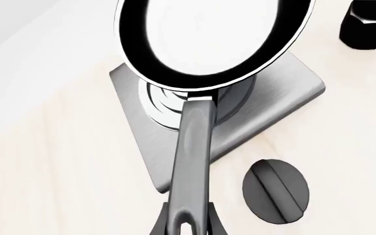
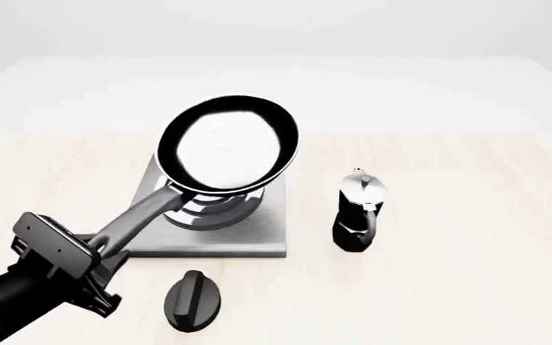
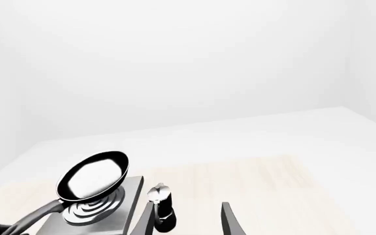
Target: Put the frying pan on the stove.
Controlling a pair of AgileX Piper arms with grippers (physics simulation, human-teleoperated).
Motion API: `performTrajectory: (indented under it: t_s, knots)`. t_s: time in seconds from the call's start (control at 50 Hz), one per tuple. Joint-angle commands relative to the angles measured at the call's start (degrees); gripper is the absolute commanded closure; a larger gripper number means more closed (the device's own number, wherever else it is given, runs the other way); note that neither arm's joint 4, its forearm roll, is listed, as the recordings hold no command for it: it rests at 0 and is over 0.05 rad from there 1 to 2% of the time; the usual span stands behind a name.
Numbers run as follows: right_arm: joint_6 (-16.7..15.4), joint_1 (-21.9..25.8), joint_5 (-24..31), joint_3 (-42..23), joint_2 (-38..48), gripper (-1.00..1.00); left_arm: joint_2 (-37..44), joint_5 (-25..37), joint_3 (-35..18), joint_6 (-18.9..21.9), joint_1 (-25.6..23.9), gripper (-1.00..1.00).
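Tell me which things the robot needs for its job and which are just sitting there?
Needed: round black frying pan with grey handle, flat square grey metal stove, left gripper holding the handle.

Just sitting: black-and-silver moka pot, small black oval knob.

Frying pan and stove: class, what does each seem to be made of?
Frying pan: probably coated metal, with a black rim, a glossy, pale-reflecting inside and a smooth dark grey handle. Stove: looks like brushed grey metal, matte with faint streaks, under shinier silver rings.
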Motion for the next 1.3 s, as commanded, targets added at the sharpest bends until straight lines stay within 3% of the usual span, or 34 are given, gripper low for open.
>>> performTrajectory:
  t_s: [0.02, 0.18, 0.82, 1.3]
  knots:
    - [-0.3, 0.2, 0.0, 0.4, 0.0, -1.0, -1.4, -2.3, 0.7, -2.0, 0.8, 1.0]
    - [-0.4, 0.2, 0.0, 0.4, 0.0, -1.0, -3.9, -1.3, 2.4, -2.3, 1.9, 1.0]
    - [-0.5, 0.0, 0.0, 0.4, 0.0, -1.0, 0.8, -8.5, 5.7, -4.2, 3.4, 1.0]
    - [-0.6, 0.0, 0.0, 0.4, 0.0, -1.0, 2.0, -10.5, 7.2, -4.0, 5.2, 1.0]
